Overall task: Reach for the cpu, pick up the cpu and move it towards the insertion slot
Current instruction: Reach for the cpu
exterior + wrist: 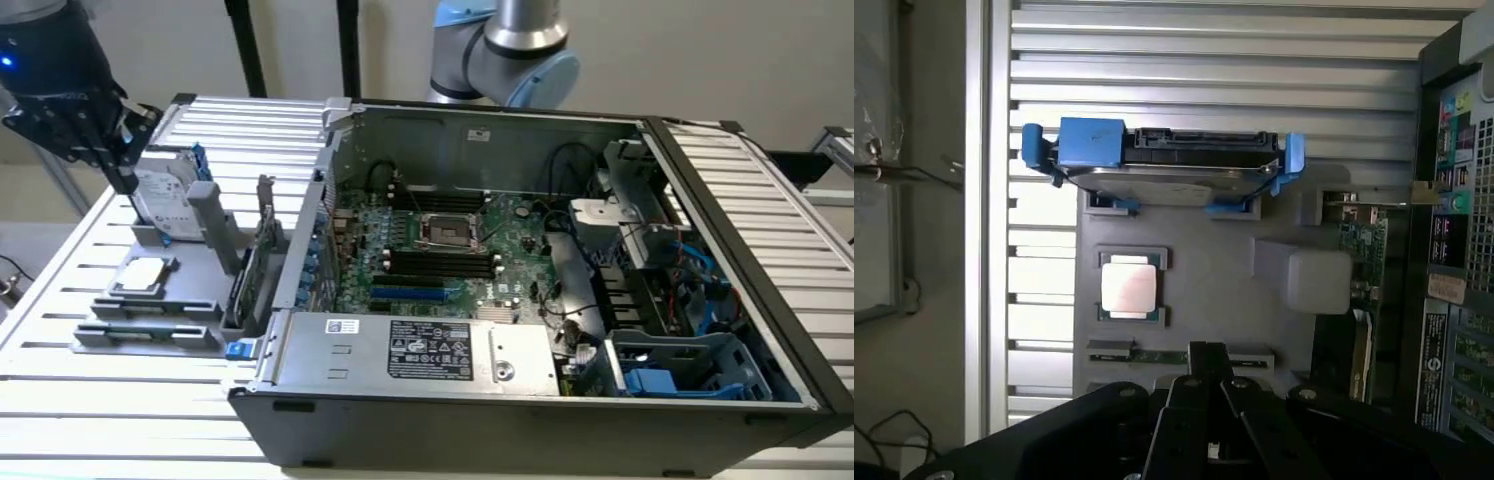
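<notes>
Robotics lab: open computer case [534, 425], slatted bench [134, 400]

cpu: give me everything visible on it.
The cpu is a small flat square chip with a pale silver metal top. It lies flat, face up, seated between two clips of a grey fixture on the slatted table, next to the upright hard drive. Nothing grips it; the tool hangs apart, by the hard drive.

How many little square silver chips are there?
1. The cpu lies flat on the grey holder outside the case, near the upright hard drive. More could be hidden inside the case.
</notes>
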`<state>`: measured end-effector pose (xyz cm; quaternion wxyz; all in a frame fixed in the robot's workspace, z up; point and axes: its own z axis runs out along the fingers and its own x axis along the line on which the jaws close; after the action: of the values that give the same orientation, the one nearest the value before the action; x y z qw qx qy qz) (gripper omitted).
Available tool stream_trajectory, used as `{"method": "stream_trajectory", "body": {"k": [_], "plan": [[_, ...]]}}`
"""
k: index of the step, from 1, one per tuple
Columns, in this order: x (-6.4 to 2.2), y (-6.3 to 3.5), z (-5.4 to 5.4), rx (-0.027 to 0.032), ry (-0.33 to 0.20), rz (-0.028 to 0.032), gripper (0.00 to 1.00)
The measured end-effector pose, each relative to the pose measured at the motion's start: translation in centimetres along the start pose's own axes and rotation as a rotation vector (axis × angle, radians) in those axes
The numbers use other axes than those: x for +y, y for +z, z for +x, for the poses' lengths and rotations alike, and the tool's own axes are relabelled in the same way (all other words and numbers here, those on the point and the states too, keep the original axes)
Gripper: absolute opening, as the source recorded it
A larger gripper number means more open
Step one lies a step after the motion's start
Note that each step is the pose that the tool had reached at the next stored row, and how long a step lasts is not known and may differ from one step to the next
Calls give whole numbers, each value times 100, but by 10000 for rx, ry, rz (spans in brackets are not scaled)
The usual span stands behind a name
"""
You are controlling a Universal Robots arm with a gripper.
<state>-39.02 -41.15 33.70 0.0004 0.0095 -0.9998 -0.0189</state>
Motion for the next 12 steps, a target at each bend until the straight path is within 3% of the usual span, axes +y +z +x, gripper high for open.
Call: {"method": "stream_trajectory", "body": {"k": [8, 12], "plan": [[172, 27, 325, 1, -1, 35, 11], [194, 28, 375, 2, -1, 37, 11]]}}
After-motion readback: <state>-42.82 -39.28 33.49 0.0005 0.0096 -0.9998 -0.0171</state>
